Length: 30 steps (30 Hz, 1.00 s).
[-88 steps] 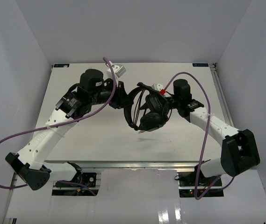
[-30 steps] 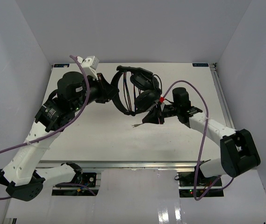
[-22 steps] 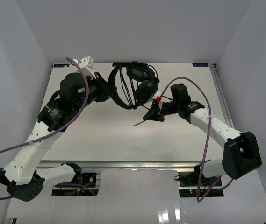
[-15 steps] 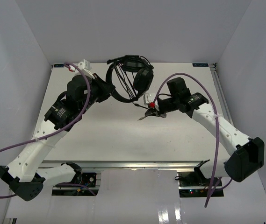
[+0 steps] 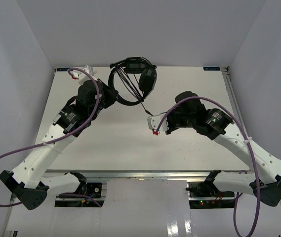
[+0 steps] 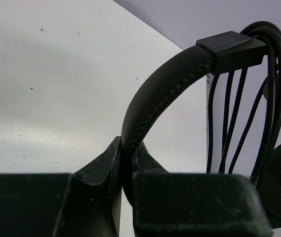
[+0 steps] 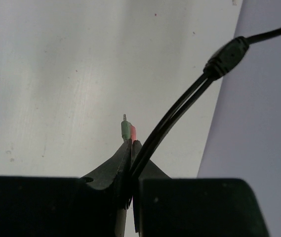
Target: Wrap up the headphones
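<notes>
Since the earliest overhead view the headphones point(image 5: 136, 81) have travelled from mid-frame to the top centre, carried there by the left gripper point(image 6: 126, 148), and the right arm point(image 5: 229, 136) has swung down toward the lower right.

From above, the right fingertips are hidden behind the white bracket, and it is unclear whether the headphones touch the white table point(image 5: 105, 143) or hang above it. The left wrist view cuts the earcups off at its right edge, leaving only a dark curve.

The headband point(image 6: 152, 91) is a padded, stitched, leather-like strap ending in a squared plastic block. Several loops of thin glossy cord point(image 7: 180, 106) run down beside it. In the right wrist view the cord passes a moulded junction and continues as two strands. They end in small green and pink plugs point(image 7: 125, 129).

The left gripper is clamped tight on the headband, which arches up and to the right from its tips. The right gripper point(image 7: 131, 145) is pinched closed on the twin strands just behind the plugs, which poke out past its tips.
</notes>
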{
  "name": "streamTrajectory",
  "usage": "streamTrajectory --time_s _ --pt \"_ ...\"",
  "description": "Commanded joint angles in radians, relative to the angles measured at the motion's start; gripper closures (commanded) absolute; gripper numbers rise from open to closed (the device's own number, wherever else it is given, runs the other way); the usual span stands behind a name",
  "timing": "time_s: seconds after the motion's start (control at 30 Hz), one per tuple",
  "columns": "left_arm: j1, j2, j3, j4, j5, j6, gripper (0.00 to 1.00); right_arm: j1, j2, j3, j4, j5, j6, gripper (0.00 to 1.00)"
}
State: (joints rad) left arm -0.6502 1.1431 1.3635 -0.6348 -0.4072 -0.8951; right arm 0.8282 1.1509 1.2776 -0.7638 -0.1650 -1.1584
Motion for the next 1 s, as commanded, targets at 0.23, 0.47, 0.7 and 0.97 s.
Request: streamTrajectory --time_s 0.23,0.47,0.7,0.97 --pt "0.003 -0.037 0.001 -0.006 -0.046 0.037 1.0 0.09 -0.021 0.057 -0.031 0.249 -0.06 0.92" --pt "0.009 -0.024 -0.049 -0.031 -0.072 0.059 1.0 0.128 -0.008 0.111 -0.064 0.299 -0.101 0.92" --pt "0.011 0.1 -0.059 -0.046 -0.018 0.079 1.0 0.209 -0.007 0.047 -0.047 0.401 -0.206 0.92" --pt "0.011 0.235 -0.109 -0.055 0.072 0.114 1.0 0.246 0.03 -0.094 0.033 0.481 -0.285 0.92"
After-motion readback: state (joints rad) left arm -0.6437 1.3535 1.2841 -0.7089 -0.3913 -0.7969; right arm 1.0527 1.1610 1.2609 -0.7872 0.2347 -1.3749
